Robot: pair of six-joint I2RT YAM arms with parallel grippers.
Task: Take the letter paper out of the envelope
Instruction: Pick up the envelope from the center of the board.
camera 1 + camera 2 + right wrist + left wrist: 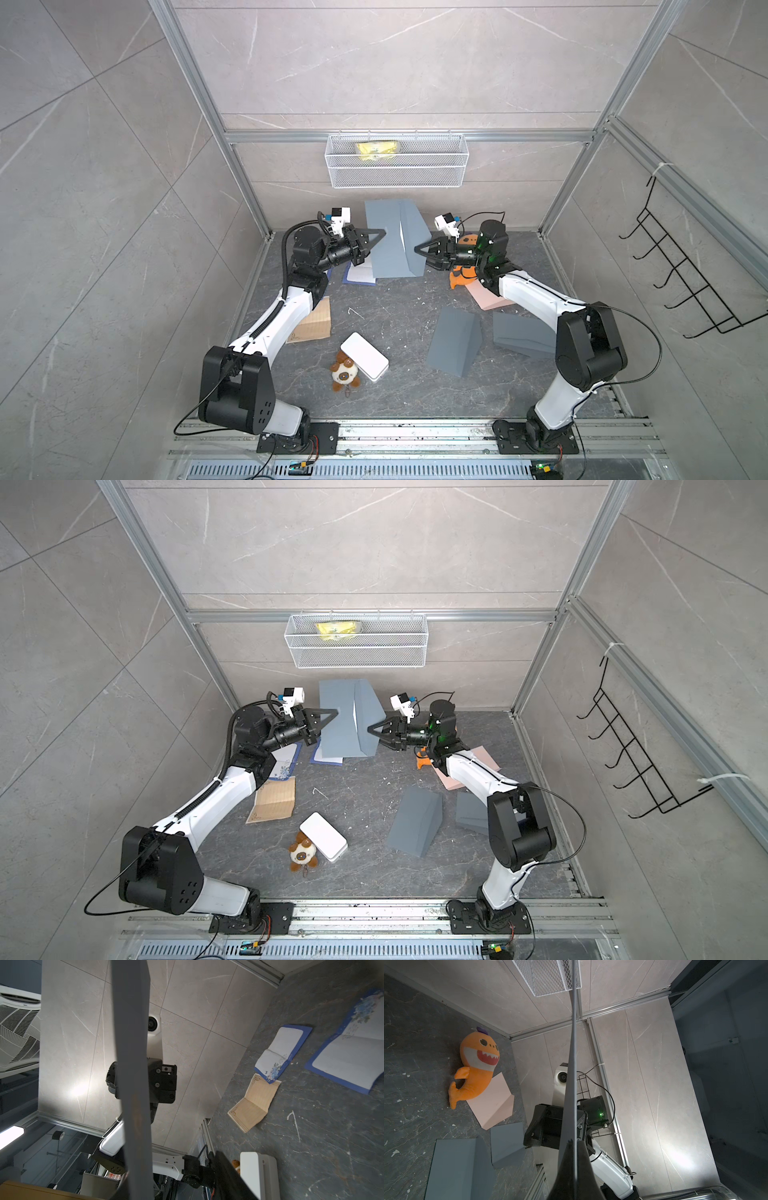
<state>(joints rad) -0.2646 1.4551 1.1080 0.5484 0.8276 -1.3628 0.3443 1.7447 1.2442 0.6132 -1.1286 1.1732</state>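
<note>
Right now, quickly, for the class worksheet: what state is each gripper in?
Left gripper: closed on the upright grey envelope.
Right gripper: open, jaws either side of that envelope's edge, not gripping.

White links and bulky black joints on left arm [291,305] and right arm [536,293]. Ribbed black hose [266,321] along left, thin black cable [660,351] off right. White wrist cameras [340,217]. Black left gripper [384,230] and right gripper [417,248]. Green light [600,1114] on right wrist.
</note>
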